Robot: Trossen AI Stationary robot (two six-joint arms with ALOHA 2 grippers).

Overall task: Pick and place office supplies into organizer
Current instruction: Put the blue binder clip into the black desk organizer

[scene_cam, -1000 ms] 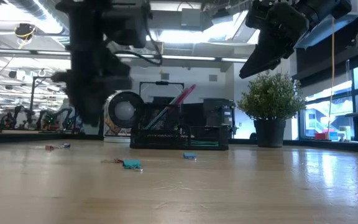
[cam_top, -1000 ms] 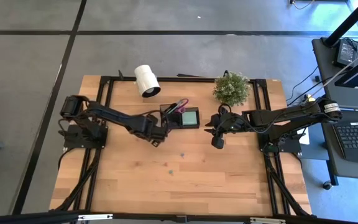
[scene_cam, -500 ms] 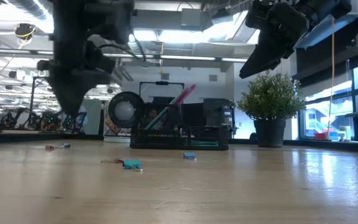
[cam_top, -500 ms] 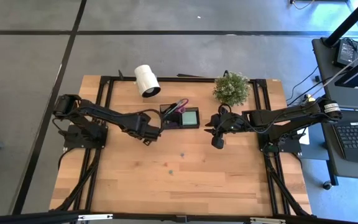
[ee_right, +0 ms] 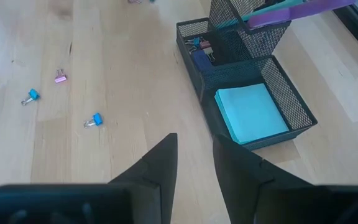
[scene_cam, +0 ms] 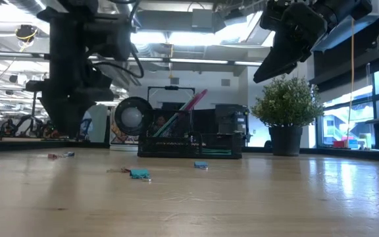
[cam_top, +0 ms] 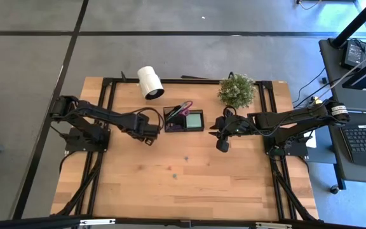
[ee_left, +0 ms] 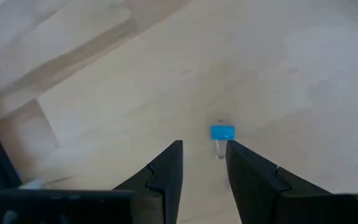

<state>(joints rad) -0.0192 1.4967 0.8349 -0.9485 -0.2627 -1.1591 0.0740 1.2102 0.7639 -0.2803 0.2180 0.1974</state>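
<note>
Wooden bench [cam_top: 183,184] on a black frame, grey floor around.

High view: black mesh organizer [cam_top: 184,119] toward the far edge, centred; mint sticky pad [cam_top: 195,119] in its lower compartment, purple-handled scissors [cam_top: 184,107] upright in the taller section. White lamp head and small plant [cam_top: 236,91] along the far edge. Left pincer [cam_top: 150,134] just left of the organizer, above the bench. Right pincer [cam_top: 222,143] just right of it. Two tiny clips loose mid-bench [cam_top: 184,157].

Low view: organizer [scene_cam: 189,141] at the far edge, scissors handle [scene_cam: 196,100] slanting out of it. Blue clips [scene_cam: 139,173] lying on the bench nearer the camera. Right pincer [scene_cam: 267,69] hanging high, clear of the wood.

Left wrist view: fingers [ee_left: 166,177] slightly parted, nothing between them; blue binder clip [ee_left: 222,132] flat on the bench just beyond the tips.

Right wrist view: fingers [ee_right: 154,168] slightly apart, empty. Sticky pad [ee_right: 251,112] in the low compartment, clips in the middle compartment, scissors [ee_right: 291,11] in the tall one. Blue clips [ee_right: 94,120] and a pink one [ee_right: 61,78] scattered on the bench.
</note>
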